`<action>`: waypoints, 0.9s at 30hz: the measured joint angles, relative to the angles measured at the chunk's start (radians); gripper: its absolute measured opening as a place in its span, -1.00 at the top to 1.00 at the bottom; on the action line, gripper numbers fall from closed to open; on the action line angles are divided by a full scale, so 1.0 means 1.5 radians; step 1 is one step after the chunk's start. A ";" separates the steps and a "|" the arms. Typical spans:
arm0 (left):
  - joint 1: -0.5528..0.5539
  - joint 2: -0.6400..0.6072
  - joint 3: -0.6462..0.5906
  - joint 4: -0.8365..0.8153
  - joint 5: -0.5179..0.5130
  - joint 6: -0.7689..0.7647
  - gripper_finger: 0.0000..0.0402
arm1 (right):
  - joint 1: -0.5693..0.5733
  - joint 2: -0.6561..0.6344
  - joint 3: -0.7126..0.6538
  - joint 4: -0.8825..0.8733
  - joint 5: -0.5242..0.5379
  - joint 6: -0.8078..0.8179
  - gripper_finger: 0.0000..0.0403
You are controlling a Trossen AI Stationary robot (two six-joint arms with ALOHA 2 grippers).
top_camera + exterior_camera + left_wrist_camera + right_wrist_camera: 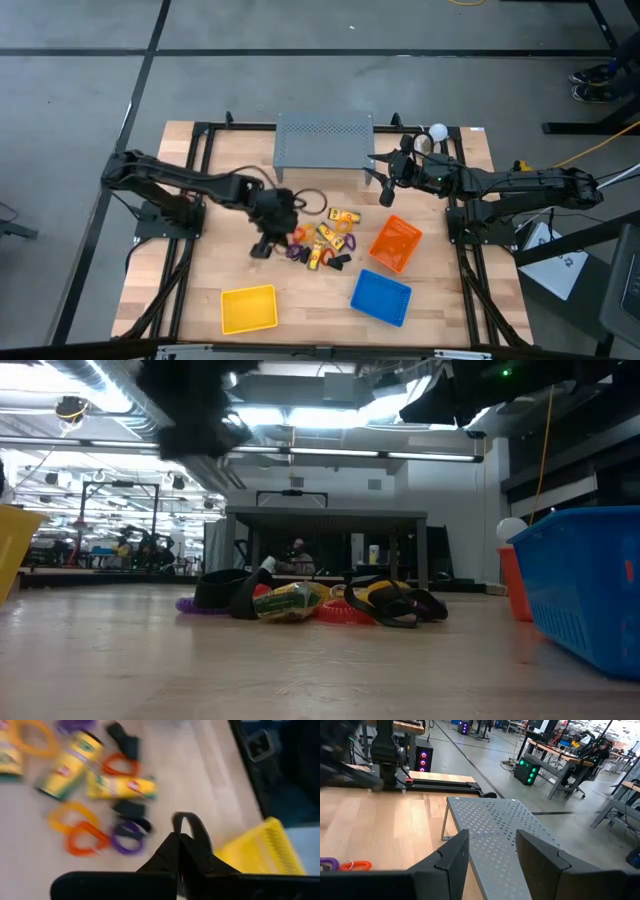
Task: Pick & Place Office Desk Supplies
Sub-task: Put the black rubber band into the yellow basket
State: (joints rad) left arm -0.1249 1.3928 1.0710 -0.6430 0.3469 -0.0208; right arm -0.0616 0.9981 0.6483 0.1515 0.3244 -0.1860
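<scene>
I am holding my left gripper (181,851) closed, its two dark fingers pinched on a thin black loop (192,827) that arcs up past the tips; it looks like part of a black clip, though I cannot be certain. The bite is on a narrow wire edge only, so I am judging that any quick swing could let it twist or slip out before I reach a basket.

Just beyond my fingertips the rest of the supplies are lying loose on the wood: a purple loop (127,840), an orange loop (85,838), another black clip (129,810) and the yellow packets (121,787). They are crowding each other, some touching, so I risk snagging a ring and dragging it along if I am lifting low across the pile (320,243).

The yellow basket (260,851) is sitting near on one side, the blue basket (381,296) and orange basket (396,243) farther off. Which one this piece belongs in I cannot tell, and a wrong drop is a real risk.

Farthest away, my right gripper (490,851) is waiting with its fingers apart, empty, beside the grey shelf (495,827), well clear of my path.
</scene>
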 joint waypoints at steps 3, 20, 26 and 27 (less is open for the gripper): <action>-0.061 -0.004 -0.002 -0.010 -0.009 -0.066 0.99 | 0.000 0.000 0.000 -0.002 0.000 0.000 0.18; -0.315 0.009 -0.154 0.247 -0.128 -0.472 0.98 | 0.000 0.000 0.000 -0.002 -0.002 0.017 0.18; -0.348 0.009 -0.180 0.263 -0.171 -0.547 0.88 | 0.000 0.000 0.000 -0.002 -0.002 0.017 0.18; -0.349 0.009 -0.183 0.262 -0.180 -0.553 0.84 | 0.000 0.000 0.000 -0.002 -0.002 0.017 0.18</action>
State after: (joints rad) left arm -0.6483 1.4071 0.7960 -0.2499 0.0776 -0.8510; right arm -0.0616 0.9981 0.6483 0.1481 0.3210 -0.1612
